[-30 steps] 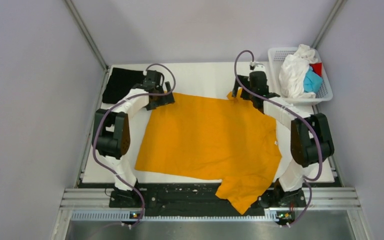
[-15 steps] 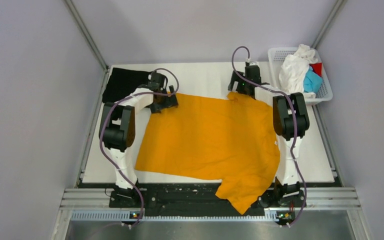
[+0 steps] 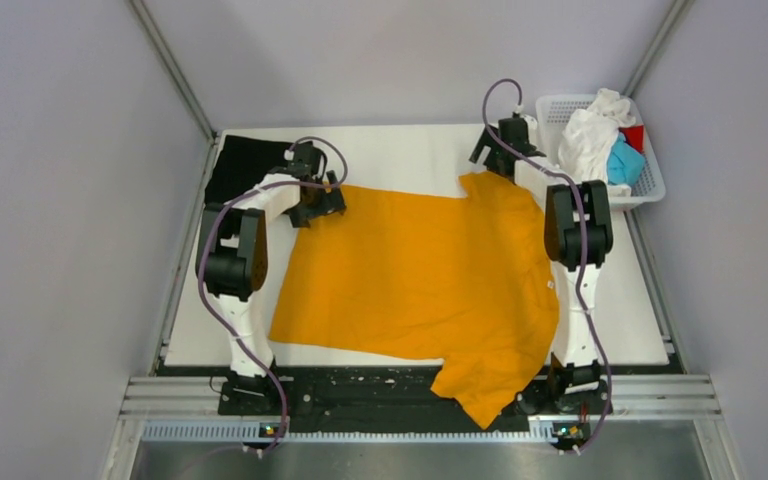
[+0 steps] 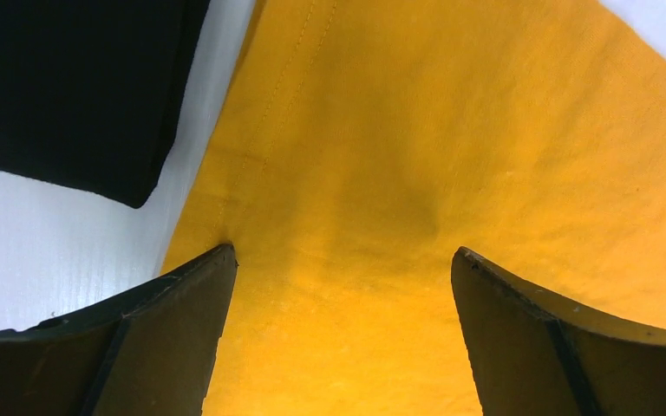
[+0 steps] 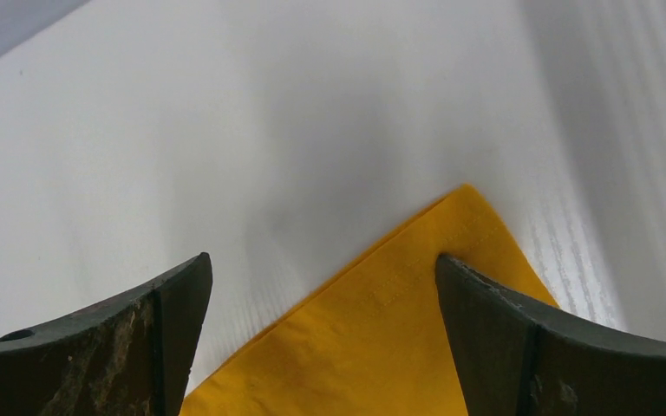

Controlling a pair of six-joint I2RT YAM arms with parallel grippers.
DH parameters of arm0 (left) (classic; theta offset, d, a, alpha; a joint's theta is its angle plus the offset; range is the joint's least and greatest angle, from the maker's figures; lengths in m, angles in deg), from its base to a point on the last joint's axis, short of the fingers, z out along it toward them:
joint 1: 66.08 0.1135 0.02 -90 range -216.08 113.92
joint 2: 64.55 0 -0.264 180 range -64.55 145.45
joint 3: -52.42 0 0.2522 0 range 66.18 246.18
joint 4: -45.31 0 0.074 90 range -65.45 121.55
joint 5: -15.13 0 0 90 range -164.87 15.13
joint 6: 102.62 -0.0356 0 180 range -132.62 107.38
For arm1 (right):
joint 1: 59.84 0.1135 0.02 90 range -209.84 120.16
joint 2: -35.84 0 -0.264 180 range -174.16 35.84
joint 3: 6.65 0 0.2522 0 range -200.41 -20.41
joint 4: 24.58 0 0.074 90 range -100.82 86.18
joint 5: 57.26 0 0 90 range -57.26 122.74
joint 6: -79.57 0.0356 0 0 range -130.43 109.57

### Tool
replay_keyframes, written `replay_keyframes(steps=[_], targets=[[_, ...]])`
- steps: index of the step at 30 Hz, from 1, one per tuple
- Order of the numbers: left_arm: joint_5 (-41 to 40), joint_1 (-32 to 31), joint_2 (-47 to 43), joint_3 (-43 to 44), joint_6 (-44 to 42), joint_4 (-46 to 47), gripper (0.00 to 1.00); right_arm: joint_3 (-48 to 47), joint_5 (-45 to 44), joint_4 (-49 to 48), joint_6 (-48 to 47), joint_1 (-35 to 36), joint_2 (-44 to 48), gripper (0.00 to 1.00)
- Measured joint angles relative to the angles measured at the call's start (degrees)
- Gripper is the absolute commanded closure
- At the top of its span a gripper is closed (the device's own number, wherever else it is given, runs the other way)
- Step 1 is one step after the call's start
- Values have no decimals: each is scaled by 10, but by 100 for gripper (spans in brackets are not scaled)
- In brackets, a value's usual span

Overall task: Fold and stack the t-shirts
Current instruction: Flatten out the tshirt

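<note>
The orange-yellow t-shirt (image 3: 425, 275) lies spread flat across the table, one sleeve hanging over the near edge. My left gripper (image 3: 322, 203) is open above its far left corner, which shows in the left wrist view (image 4: 347, 173). My right gripper (image 3: 493, 167) is open above the far right sleeve tip, which shows in the right wrist view (image 5: 416, 295). A folded black t-shirt (image 3: 243, 167) lies at the far left and shows in the left wrist view (image 4: 69, 87). White (image 3: 586, 150), light blue (image 3: 621, 163) and red (image 3: 635, 136) shirts are in the basket.
The white mesh basket (image 3: 648, 190) stands at the far right corner, just beside the right gripper. The white table top (image 3: 400, 150) shows bare beyond the orange shirt. Grey walls close in on both sides.
The right arm has swung back and down; its gripper now stands open over the sleeve tip. The left gripper has barely shifted.
</note>
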Motion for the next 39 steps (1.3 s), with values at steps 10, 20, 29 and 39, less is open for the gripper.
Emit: replay_keyframes(steps=[10, 20, 29, 39], targets=[[0, 1, -3, 0, 0, -9, 1, -68, -43, 54, -23, -13, -15, 1], [5, -18, -35, 7, 0, -26, 1, 197, -55, 30, -78, 24, 214, 1], [5, -41, 17, 71, 5, -63, 1, 358, -44, 40, -60, 29, 293, 1], [-35, -23, 153, 249, 23, -151, 1, 262, -44, 31, -65, 29, 186, 1]])
